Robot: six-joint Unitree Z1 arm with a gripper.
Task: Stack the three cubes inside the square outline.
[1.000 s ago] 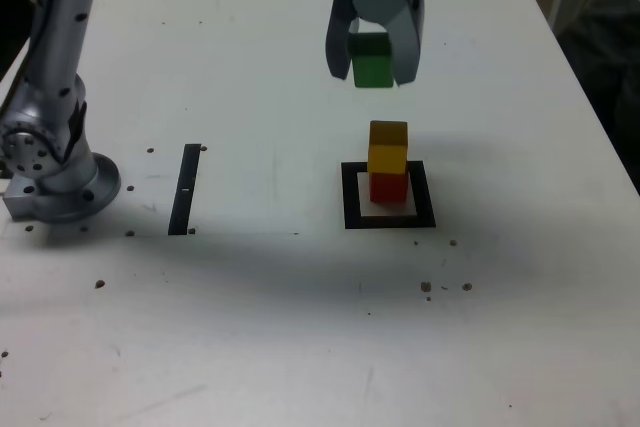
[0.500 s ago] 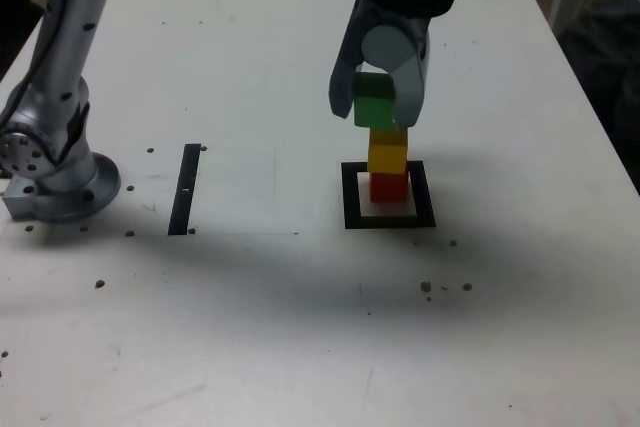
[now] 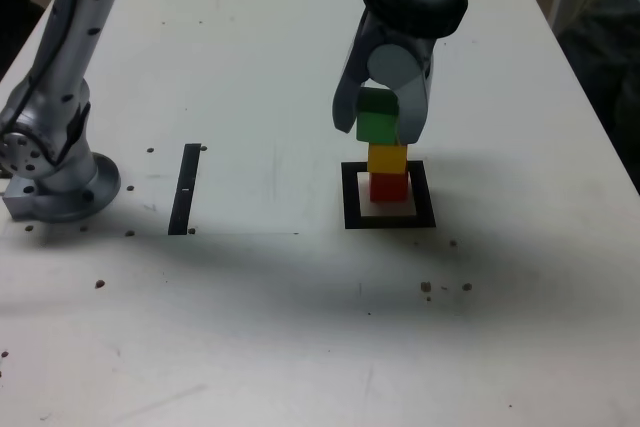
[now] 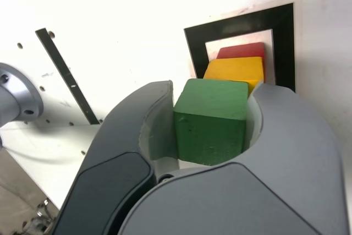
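Two of the three cubes are already stacked: the red cube (image 3: 389,187) sits inside the square outline (image 3: 350,209) on the tabletop (image 3: 260,327), and the yellow cube (image 3: 387,158) rests squarely on top of it. The last one, the green cube (image 3: 377,116), is clamped between my fingers (image 3: 412,107), which are closed tight on its sides. It hangs right above the yellow cube, so close that I cannot tell whether the two faces touch. What I judge is left: settle it flush, let go, and pull clear without nudging the tower.

A second ago I held the green cube well up and behind the stack; since then I have come forward and down until it is over the yellow one.
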